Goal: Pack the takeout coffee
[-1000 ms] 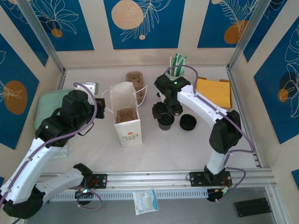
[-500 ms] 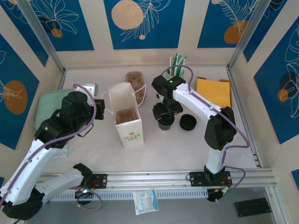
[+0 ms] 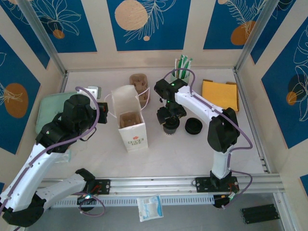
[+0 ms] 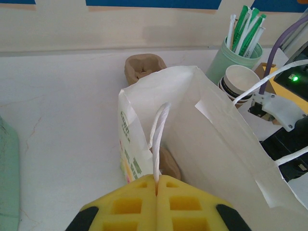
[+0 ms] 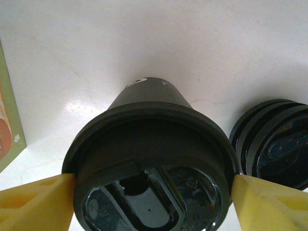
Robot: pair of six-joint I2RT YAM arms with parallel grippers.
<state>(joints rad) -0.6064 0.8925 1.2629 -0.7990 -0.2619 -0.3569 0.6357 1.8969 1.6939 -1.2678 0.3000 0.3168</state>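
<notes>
The takeout coffee (image 3: 170, 127), a dark cup under a round black lid (image 5: 151, 163), stands on the table right of the white paper bag (image 3: 131, 122). My right gripper (image 3: 170, 119) comes down over it, and in the right wrist view its yellow fingers (image 5: 36, 202) press the lid's rim on both sides, so the right gripper (image 5: 153, 195) is shut on the cup. My left gripper (image 4: 157, 182) is shut on the bag's white handle (image 4: 160, 134), holding the bag (image 4: 216, 144) open. A brown cup carrier (image 3: 130, 118) sits inside the bag.
A stack of loose black lids (image 3: 194, 126) lies just right of the cup. Behind are a green holder of straws (image 3: 182, 71), stacked lidless cups (image 4: 239, 81), a spare brown carrier (image 3: 139, 82) and yellow paper (image 3: 220, 95). A pale green tray (image 3: 47, 113) lies at the left edge.
The right gripper's fingers have closed in slightly onto the lid, and the right arm's elbow has swung left. The left arm and the bag have stayed put.
</notes>
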